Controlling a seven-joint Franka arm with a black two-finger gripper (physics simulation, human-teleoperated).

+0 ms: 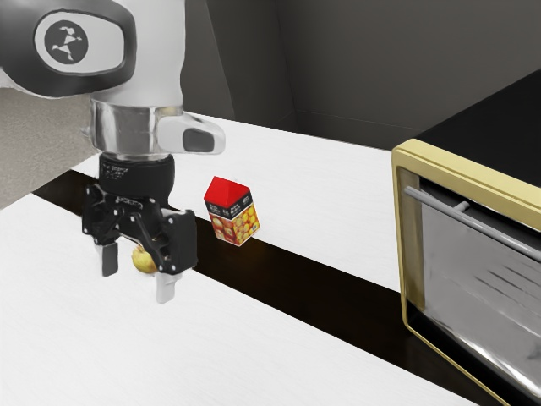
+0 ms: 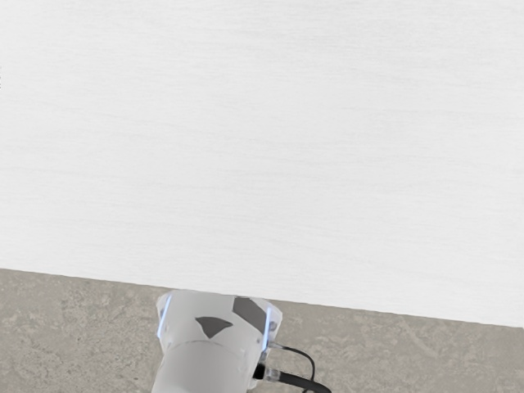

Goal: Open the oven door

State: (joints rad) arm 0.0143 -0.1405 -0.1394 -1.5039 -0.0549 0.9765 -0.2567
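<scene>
oven door (image 1: 478, 283) looks shut, gripper (image 1: 137, 276) well apart from it

task: at its very start, by my reading. nothing of the opening shows as done; the door sits in the yellow front frame (image 1: 404, 245) of the oven (image 1: 499, 118), at the exterior view's right, where the tabletop's (image 1: 84, 338) far edge runs in behind it. handle (image 1: 473, 223) along the door's upper part, untouched.

gripper: over the tabletop, toward its edge on the exterior view's left. fingers spread, pointing down, nothing pinched between them. yellow fruit (image 1: 144, 260) partly hidden behind them; red-topped carton (image 1: 232, 211) by the dark stripe (image 1: 313, 288), between gripper and oven. wrist view: bare tabletop, its edge, the robot's base (image 2: 217, 344) beyond.

left to do, all of it: cross to the oven, likely turn the hand to suit the bar, take hold, swing the door open. carton might get knocked on a low crossing.
</scene>
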